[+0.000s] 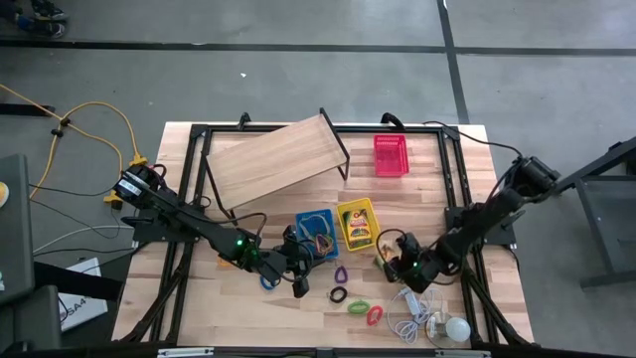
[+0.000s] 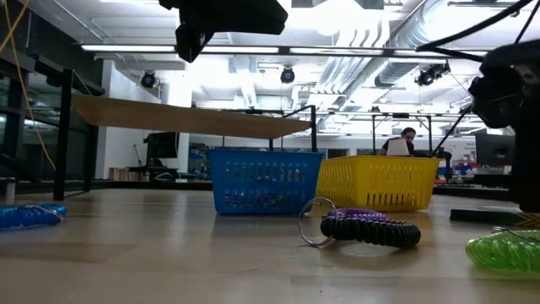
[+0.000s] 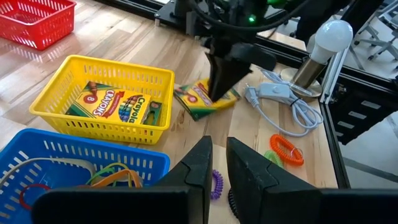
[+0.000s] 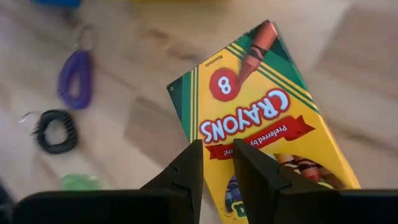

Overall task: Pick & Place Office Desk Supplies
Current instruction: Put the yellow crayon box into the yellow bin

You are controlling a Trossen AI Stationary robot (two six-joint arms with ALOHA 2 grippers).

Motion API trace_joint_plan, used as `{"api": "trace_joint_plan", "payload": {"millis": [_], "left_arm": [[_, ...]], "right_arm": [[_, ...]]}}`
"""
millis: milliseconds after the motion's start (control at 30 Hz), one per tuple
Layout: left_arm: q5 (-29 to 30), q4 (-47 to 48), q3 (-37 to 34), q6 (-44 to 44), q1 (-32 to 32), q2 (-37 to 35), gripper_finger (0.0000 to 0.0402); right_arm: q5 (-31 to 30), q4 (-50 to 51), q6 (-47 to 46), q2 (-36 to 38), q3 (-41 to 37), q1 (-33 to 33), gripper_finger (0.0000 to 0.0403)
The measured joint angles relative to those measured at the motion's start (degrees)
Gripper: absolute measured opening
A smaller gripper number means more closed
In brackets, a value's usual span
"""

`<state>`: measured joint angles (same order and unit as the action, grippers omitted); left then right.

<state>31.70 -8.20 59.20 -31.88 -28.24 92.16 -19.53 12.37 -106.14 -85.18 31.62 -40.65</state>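
- Left gripper (image 1: 300, 286) is seen lower centre of the high view, just below the blue basket (image 1: 316, 232); its fingers (image 3: 199, 163) are set narrow, a slim gap between them, nothing held.
- Right gripper (image 4: 216, 163) is placed over a crayon box (image 4: 264, 118) lying flat on the table (image 1: 248, 318), right of centre in the high view; fingers are narrow with a small gap, and a grip on the box cannot be told.
- A second crayon box (image 3: 118, 107) is lying in the yellow basket (image 1: 357, 225), just right of the blue one.
- Red basket (image 1: 391, 155) is set apart at upper right.
- Coil loops are scattered lower centre: purple (image 1: 341, 273), black (image 1: 338, 294), green (image 1: 357, 306), red (image 1: 375, 315), blue (image 1: 268, 281).
- Loose bands (image 3: 115, 177) are lying in the blue basket.
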Motion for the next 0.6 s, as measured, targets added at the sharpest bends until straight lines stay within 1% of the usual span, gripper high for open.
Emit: {"api": "trace_joint_plan", "payload": {"millis": [300, 400, 600], "left_arm": [[0.0, 0.01, 0.0, 0.01, -0.01, 0.0, 0.0045], [0.0, 0.0, 0.0, 0.01, -0.01, 0.0, 0.0045], [0.0, -0.01, 0.0, 0.01, -0.01, 0.0, 0.0045]], "right_arm": [[-0.18, -15.13, 5.06, -5.98, 0.2, -0.64, 0.008], [-1.07, -16.74, 7.42, -8.3, 1.9, -0.1, 0.008], [-0.43, -16.29, 14.29, -10.86, 6.13, 2.29, 0.008]]}}
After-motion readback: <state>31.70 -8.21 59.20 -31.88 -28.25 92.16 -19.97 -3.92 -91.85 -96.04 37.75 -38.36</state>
